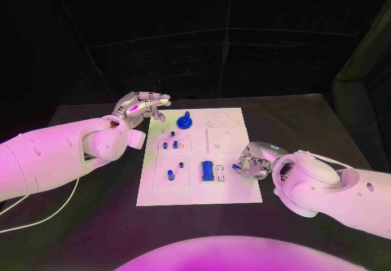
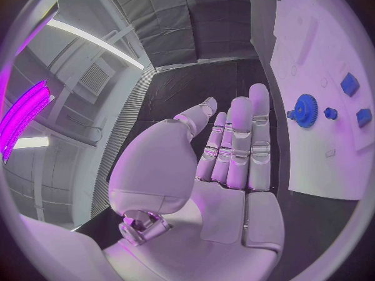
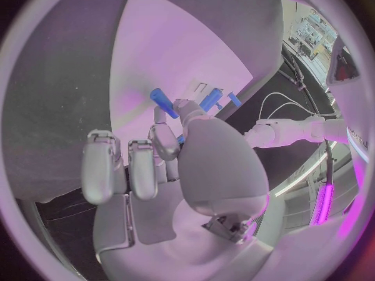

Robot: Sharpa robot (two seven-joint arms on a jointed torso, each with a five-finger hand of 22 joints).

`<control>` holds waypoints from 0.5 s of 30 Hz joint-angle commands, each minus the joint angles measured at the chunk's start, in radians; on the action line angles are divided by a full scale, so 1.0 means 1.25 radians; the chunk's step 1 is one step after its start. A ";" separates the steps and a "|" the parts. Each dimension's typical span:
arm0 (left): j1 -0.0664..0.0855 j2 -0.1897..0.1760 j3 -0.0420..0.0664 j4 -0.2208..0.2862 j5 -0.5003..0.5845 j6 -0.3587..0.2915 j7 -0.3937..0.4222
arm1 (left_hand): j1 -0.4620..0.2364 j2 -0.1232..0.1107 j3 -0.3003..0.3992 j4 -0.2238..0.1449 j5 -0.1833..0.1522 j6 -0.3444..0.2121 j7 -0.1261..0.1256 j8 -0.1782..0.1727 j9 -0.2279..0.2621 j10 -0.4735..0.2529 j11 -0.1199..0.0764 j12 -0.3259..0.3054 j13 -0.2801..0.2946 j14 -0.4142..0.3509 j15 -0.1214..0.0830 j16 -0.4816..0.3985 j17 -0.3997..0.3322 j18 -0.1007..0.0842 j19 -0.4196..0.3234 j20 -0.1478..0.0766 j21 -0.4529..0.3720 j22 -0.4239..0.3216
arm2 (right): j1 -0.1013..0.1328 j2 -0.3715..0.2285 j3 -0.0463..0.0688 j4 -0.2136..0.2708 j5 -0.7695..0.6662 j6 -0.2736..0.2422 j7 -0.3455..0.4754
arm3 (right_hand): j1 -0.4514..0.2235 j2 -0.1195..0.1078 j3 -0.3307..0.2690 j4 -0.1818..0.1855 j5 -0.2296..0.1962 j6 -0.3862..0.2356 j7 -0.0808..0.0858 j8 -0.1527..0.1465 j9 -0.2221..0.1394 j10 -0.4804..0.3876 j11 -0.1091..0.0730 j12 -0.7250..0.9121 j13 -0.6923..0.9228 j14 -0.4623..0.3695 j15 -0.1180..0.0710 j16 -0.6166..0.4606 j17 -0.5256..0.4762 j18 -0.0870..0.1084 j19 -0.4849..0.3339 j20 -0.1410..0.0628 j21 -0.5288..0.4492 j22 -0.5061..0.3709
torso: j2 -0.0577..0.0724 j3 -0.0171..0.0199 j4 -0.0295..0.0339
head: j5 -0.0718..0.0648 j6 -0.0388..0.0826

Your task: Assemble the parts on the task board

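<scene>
The black counter (image 1: 98, 220) carries the white task board (image 1: 232, 189), and blue parts lie or stand across it. The left robot hand (image 1: 143, 105) hovers at the board's far left corner, fingers straight and spread, grasping nothing; the blue gear (image 1: 185, 121) stands just beside it, toward the board's middle. The right robot hand (image 1: 252, 162) sits over the board's right edge, pinching a small blue peg (image 3: 162, 98) between thumb and finger. The blue block (image 1: 208, 170) lies just to its left, long axis running toward the robot (so the right robot hand is much the nearer). The right wrist view shows the pinch plainly; the head view shows only a blue speck there.
</scene>
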 commanded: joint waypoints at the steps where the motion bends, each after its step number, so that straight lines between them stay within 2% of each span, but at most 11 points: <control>1: 0.001 0.000 0.001 0.002 0.001 0.010 0.002 | 0.006 -0.001 -0.004 -0.003 0.002 -0.004 -0.001 0.003 0.001 -0.003 0.000 0.005 0.001 -0.005 0.002 0.003 -0.001 0.011 0.000 0.006 -0.004 -0.001 | 0.001 0.001 0.000 0.007 0.065 -0.062 0.000 | -0.005 -0.007 0.007 0.002 -0.002 0.007 0.000 0.001 -0.001 0.008 0.000 0.004 0.001 0.058 -0.003 0.005 0.091 -0.003 0.013 -0.002 0.003 0.069 | 0.001 -0.0001 0.0000 | 0.001 -0.001; 8: 0.001 0.001 0.001 0.002 0.001 0.010 0.002 | 0.008 0.000 -0.003 -0.004 0.002 -0.004 -0.001 0.004 0.001 -0.004 0.000 0.006 0.001 -0.005 0.002 0.003 -0.002 0.011 0.000 0.006 -0.004 -0.001 | 0.001 0.013 0.000 0.004 0.099 -0.068 -0.001 | -0.010 -0.011 0.018 0.005 -0.005 0.014 -0.003 0.005 0.001 0.013 -0.002 0.012 0.006 0.060 -0.004 0.009 0.097 -0.003 0.016 -0.003 0.006 0.073 | 0.000 -0.0002 -0.0010 | 0.003 -0.003; 12: 0.001 0.001 0.001 0.002 0.001 0.012 0.000 | 0.010 0.001 -0.002 -0.006 0.002 -0.005 -0.001 0.005 0.001 -0.005 0.000 0.007 0.000 -0.005 0.002 0.004 -0.002 0.011 0.000 0.006 -0.004 -0.001 | 0.001 0.028 0.000 -0.007 0.117 -0.050 -0.007 | -0.031 -0.018 0.031 0.016 -0.003 0.027 -0.008 0.007 0.003 0.026 -0.007 0.028 0.017 0.062 -0.008 0.013 0.105 -0.005 0.019 -0.006 0.010 0.078 | 0.001 -0.0012 0.0004 | 0.002 -0.003; 15: 0.001 0.001 0.001 0.003 0.001 0.013 0.000 | 0.011 0.001 -0.001 -0.006 0.002 -0.005 -0.001 0.006 0.001 -0.006 0.000 0.008 0.000 -0.006 0.002 0.004 -0.002 0.011 0.000 0.006 -0.004 -0.001 | 0.001 0.040 0.000 -0.016 0.129 -0.038 -0.009 | -0.048 -0.021 0.040 0.025 -0.003 0.038 -0.013 0.009 0.004 0.035 -0.011 0.039 0.025 0.063 -0.011 0.017 0.112 -0.006 0.023 -0.009 0.015 0.085 | 0.000 -0.0018 -0.0005 | 0.003 -0.004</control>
